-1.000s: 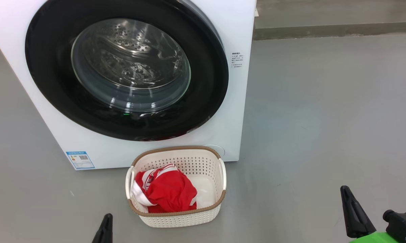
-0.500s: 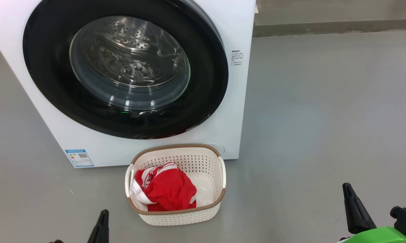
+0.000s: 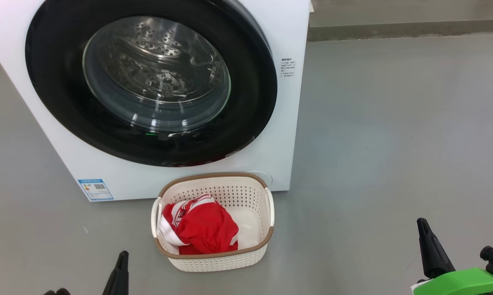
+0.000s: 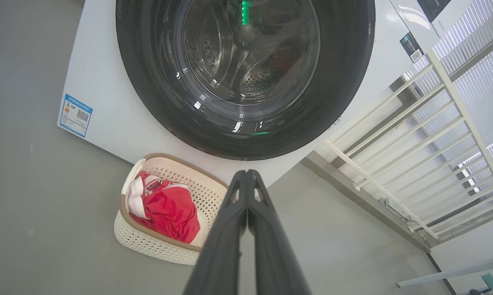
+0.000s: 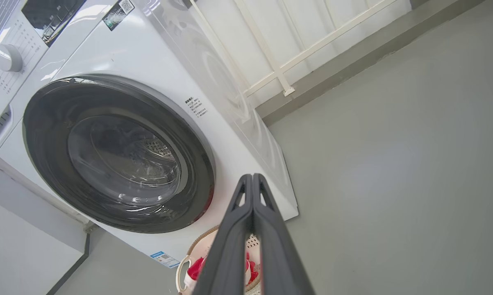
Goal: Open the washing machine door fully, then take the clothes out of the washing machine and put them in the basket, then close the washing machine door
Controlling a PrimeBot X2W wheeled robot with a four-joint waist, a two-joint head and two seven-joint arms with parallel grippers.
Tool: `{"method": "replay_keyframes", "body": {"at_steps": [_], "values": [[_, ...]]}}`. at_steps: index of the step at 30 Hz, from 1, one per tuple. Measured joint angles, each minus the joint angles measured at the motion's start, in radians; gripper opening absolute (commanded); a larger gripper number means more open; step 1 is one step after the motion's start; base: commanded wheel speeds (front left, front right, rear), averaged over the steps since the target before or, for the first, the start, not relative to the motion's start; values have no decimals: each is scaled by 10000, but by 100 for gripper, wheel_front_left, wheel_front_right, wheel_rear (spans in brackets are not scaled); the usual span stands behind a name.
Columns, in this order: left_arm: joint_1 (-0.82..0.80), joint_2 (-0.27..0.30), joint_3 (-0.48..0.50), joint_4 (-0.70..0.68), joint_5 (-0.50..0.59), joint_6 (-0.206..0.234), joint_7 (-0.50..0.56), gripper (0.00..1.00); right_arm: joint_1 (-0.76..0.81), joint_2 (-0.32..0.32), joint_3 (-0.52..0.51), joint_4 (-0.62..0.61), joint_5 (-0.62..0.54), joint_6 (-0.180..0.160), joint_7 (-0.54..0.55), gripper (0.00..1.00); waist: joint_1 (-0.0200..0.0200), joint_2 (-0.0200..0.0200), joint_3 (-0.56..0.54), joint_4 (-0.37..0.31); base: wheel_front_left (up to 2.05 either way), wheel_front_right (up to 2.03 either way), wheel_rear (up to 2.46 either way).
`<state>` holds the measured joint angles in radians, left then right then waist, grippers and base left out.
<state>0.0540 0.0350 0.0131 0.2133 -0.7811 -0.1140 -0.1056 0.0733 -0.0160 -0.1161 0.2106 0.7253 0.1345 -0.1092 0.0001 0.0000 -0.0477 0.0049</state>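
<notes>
So the basket (image 3: 213, 262) with the red clothes (image 3: 201, 225) sat on the floor (image 3: 373, 143) between the left gripper (image 3: 122, 260) and right gripper (image 3: 424, 231), touching neither; both were pinched shut, empty.

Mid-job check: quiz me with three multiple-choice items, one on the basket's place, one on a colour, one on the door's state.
1. Where does the basket stand relative to the washing machine? A on top of it; B on the floor in front of it; C behind it.
2. What colour are the clothes in it? A red with white; B blue; C black.
3. The door is: A wide open; B missing; C shut.
Answers: 1 B, it stands on the floor before the white front; 2 A, red fabric with white trim; 3 C, its black rim lies flush.
</notes>
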Motion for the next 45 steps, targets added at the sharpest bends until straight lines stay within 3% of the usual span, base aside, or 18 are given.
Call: {"method": "replay_keyframes", "body": {"at_steps": [45], "values": [[-640, 2, 378, 291, -4713, -12, 1233, 0, -784, -86, -79, 337, 5053, -29, 1275, 0, 0, 0, 295, -28, 0, 0, 0]]}}
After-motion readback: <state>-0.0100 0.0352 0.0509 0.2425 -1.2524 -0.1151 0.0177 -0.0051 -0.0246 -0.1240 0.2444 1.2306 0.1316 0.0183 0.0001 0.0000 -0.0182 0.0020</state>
